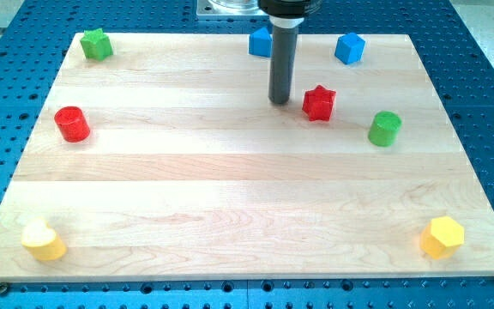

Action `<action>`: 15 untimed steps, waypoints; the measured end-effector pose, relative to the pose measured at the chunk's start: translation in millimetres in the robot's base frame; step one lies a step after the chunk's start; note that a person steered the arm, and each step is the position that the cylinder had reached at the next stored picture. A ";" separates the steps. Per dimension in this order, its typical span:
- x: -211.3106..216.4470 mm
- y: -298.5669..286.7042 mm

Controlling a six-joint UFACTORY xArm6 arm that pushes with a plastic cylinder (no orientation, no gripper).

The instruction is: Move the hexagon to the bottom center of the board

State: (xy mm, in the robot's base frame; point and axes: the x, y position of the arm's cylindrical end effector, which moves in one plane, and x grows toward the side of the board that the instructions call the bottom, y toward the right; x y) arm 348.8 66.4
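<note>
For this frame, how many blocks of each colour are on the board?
Green: 2, the green star and the green cylinder
Blue: 2, the blue block behind the rod and the blue cube
Red: 2, the red cylinder and the red star
Yellow: 2, the yellow heart-like block and the yellow hexagon
Total: 8
</note>
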 end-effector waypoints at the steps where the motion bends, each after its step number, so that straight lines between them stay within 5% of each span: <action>1: -8.4 37.2; 2: 44.4 13.3; 3: 117.6 54.8; 6: 219.9 255.0; 7: 253.7 162.3; 8: 259.9 157.1; 10: 260.1 -79.9; 11: 259.5 -66.2; 12: 207.2 -115.8; 13: 206.2 -182.9; 14: 242.2 -208.4; 15: 262.8 -157.1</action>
State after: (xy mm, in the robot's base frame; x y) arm 611.6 -90.7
